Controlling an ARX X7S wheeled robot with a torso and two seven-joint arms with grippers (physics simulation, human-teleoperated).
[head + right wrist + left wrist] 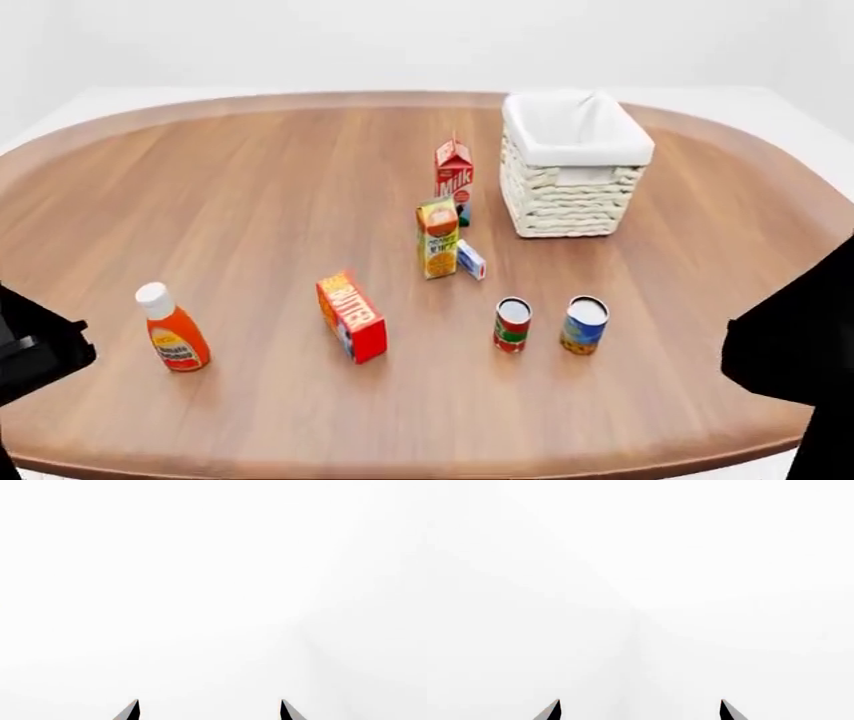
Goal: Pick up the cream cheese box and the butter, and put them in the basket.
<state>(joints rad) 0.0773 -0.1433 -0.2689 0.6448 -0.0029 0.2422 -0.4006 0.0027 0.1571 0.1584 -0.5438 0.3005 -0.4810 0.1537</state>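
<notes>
In the head view the small blue-and-white cream cheese box (pixel 470 260) lies on the wooden table (pixel 240 190) just right of the orange juice carton. The red-orange butter box (pixel 352 316) lies nearer, left of centre. The white wicker basket (pixel 574 165) stands at the back right. My left gripper (pixel 639 709) has its fingertips wide apart with nothing between them, facing blank white. My right gripper (pixel 208 709) is the same. Only dark parts of both arms show in the head view, the left arm (pixel 34 345) at the left edge and the right arm (pixel 794 345) at the right edge, away from the objects.
An orange juice carton (pixel 438 237) and a red milk carton (pixel 454 168) stand mid-table. Two cans (pixel 513 325) (pixel 583 325) stand in front of the basket. A ketchup bottle (pixel 174 330) stands at the near left.
</notes>
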